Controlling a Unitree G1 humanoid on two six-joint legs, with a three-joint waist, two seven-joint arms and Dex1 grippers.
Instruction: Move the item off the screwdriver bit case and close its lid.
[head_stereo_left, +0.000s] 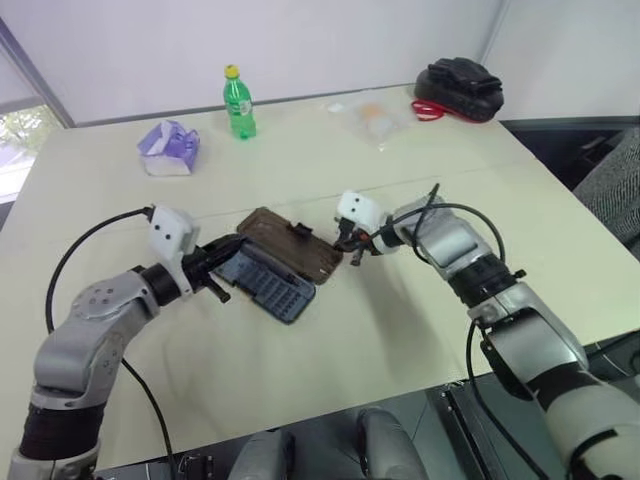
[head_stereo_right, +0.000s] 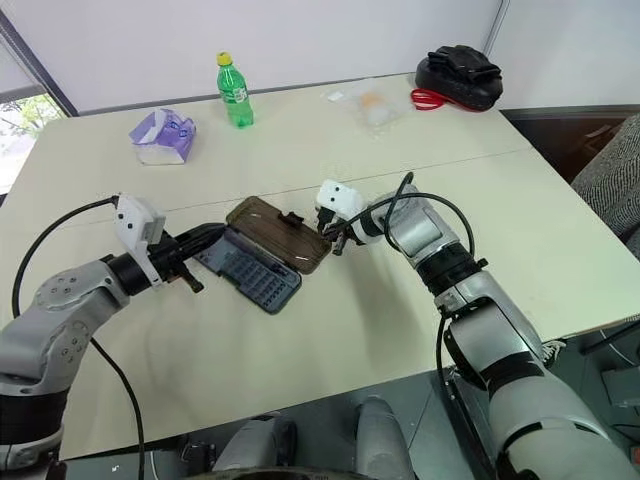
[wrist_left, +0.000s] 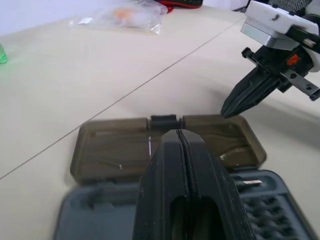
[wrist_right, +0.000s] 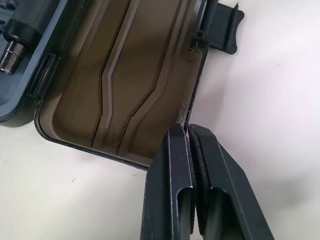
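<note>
The screwdriver bit case (head_stereo_left: 268, 283) lies open mid-table, its blue-grey base holding rows of dark bits. The smoky-brown lid (head_stereo_left: 290, 245) is folded back flat on the table, with its black latch tab (wrist_left: 164, 120) on the far long edge. My left gripper (head_stereo_left: 237, 244) is shut and empty, hovering level over the base's left end and pointing toward the lid. My right gripper (wrist_right: 187, 129) is shut with nothing in it, its tip angled down at the lid's right edge near a corner. Whether it touches the rim I cannot tell. The item is out of view.
At the back of the table (head_stereo_left: 330, 360) stand a green bottle (head_stereo_left: 238, 102) and a purple tissue pack (head_stereo_left: 168, 148). A clear plastic bag (head_stereo_left: 372, 115) and a black bag with red cord (head_stereo_left: 458, 90) sit at the back right. A chair (head_stereo_left: 615, 180) stands beyond the right edge.
</note>
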